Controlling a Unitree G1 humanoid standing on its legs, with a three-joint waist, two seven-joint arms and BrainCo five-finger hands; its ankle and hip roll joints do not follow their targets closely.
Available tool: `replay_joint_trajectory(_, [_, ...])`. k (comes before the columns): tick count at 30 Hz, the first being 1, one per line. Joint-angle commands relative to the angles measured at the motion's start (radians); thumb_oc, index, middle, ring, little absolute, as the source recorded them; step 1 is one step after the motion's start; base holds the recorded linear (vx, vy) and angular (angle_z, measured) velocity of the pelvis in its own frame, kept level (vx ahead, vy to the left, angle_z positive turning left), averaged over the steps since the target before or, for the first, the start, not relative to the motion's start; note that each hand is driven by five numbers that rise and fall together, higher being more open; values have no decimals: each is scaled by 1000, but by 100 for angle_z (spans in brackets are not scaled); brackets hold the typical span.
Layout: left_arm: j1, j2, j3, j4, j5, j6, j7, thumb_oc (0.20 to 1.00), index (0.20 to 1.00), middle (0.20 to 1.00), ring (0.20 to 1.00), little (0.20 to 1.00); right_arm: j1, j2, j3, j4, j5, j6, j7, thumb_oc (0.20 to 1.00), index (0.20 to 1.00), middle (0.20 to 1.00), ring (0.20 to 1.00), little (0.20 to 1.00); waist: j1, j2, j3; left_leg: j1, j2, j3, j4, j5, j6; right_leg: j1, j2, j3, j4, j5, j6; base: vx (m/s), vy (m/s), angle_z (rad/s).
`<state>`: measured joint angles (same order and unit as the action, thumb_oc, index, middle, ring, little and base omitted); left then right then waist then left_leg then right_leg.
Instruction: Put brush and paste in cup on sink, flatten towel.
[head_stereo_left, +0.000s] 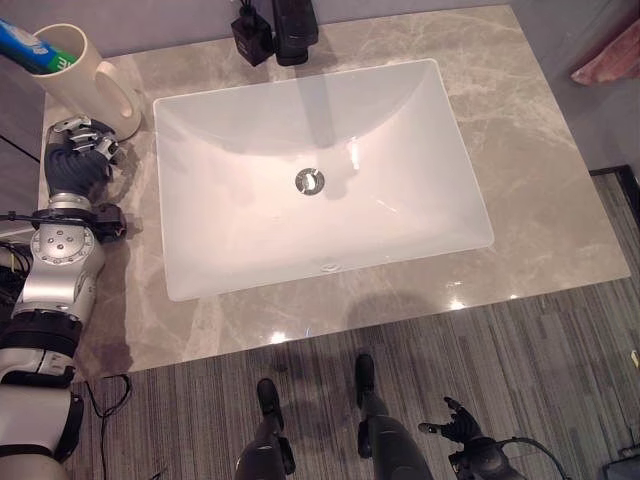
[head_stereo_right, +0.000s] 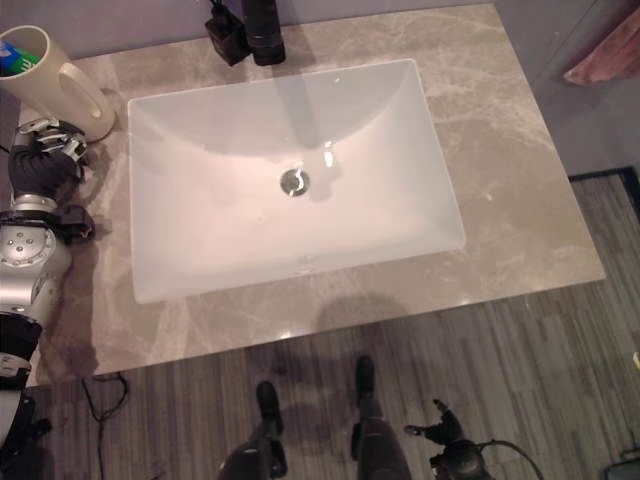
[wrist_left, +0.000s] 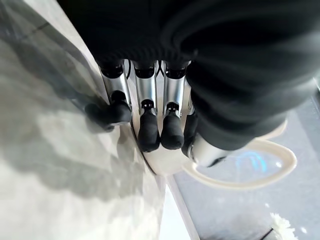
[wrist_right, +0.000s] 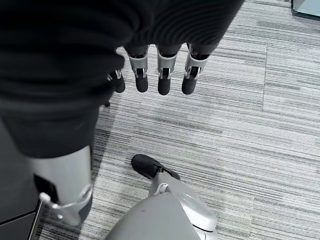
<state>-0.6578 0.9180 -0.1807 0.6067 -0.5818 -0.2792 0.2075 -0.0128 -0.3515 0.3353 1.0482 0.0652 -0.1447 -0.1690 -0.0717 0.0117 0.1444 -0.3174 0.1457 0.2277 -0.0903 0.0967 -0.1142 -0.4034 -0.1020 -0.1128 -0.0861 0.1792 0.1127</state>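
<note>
Cup (head_stereo_left: 75, 70) stands on the far left corner of the bench (head_stereo_left: 540, 200), blue paste (head_stereo_left: 35, 48) already poking out of it. Left hand (head_stereo_left: 80, 155) sits just near of the cup, fingers (wrist_left: 149, 131) curled beside its base, gripping nothing. Towel (head_stereo_left: 610, 55) hangs far right, nearer the right hand (wrist_right: 160, 75), which hangs low with relaxed fingers.

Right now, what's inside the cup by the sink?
The cup holds a blue and green tube, its end poking above the rim. The cup's wall hides anything lower inside. The left robot hand sits beside its base.
</note>
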Motion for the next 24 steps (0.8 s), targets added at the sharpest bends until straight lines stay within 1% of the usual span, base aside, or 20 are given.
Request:
replay_joint_trajectory(1, [6, 107, 10, 60, 19, 12, -13, 200, 200, 200, 200, 200, 0, -42, -6, -15, 23, -6, 6, 1000, 1000, 1000, 1000, 1000, 1, 1, 28, -20, 21, -79, 3, 35, -13, 70, -85, 36, -1, -2, 101, 0, 0, 0])
replay_joint_trajectory(3, [22, 137, 19, 68, 31, 15, -21, 200, 200, 200, 200, 200, 0, -45, -10, -10, 23, -5, 12, 1000, 1000, 1000, 1000, 1000, 5, 2, 31, -22, 19, -79, 3, 36, -12, 69, -86, 35, -1, -1, 102, 0, 0, 0])
replay_joint_trajectory(7, [23, 156, 29, 90, 37, 19, -18, 200, 200, 200, 200, 200, 2, -47, -10, -10, 22, -6, 12, 1000, 1000, 1000, 1000, 1000, 6, 2, 32, -24, 18, -79, 3, 36, -12, 67, -88, 34, -1, 1, 104, 0, 0, 0])
replay_joint_trajectory(10, [11, 151, 32, 119, 37, 18, -9, 200, 200, 200, 200, 200, 2, -47, -9, -11, 22, -6, 13, 1000, 1000, 1000, 1000, 1000, 7, 2, 34, -26, 17, -80, 3, 37, -12, 68, -88, 33, -1, 1, 104, 0, 0, 0])
replay_joint_trajectory(12, [-54, 129, -5, 165, 39, 20, 7, 200, 200, 200, 200, 200, -6, -49, 1, -8, 28, -8, 15, 1000, 1000, 1000, 1000, 1000, 1, 1, 36, -32, 14, -84, 3, 38, -10, 64, -90, 29, -1, 4, 105, 0, 0, 0])
replay_joint_trajectory(16, [-125, 115, -47, 220, 37, 23, 10, 200, 200, 200, 200, 200, -8, -53, 1, -28, 40, -8, 17, 1000, 1000, 1000, 1000, 1000, -4, -3, 36, -39, 13, -87, 3, 38, -10, 58, -91, 28, -1, 7, 108, 0, 0, 0])
replay_joint_trajectory(20, [-211, 96, -110, 242, 40, 24, 14, 200, 200, 200, 200, 200, -12, -55, 6, -41, 52, -11, 14, 1000, 1000, 1000, 1000, 1000, -16, -9, 37, -46, 12, -83, 3, 36, -8, 49, -93, 34, -1, 13, 111, 0, 0, 0])
replay_joint_trajectory(24, [-249, 79, -140, 250, 53, 25, 18, 200, 200, 200, 200, 200, -3, -49, 12, -36, 54, -11, 18, 1000, 1000, 1000, 1000, 1000, -22, -13, 37, -49, 12, -79, 3, 35, -7, 42, -93, 41, -1, 16, 112, 0, 0, 0])
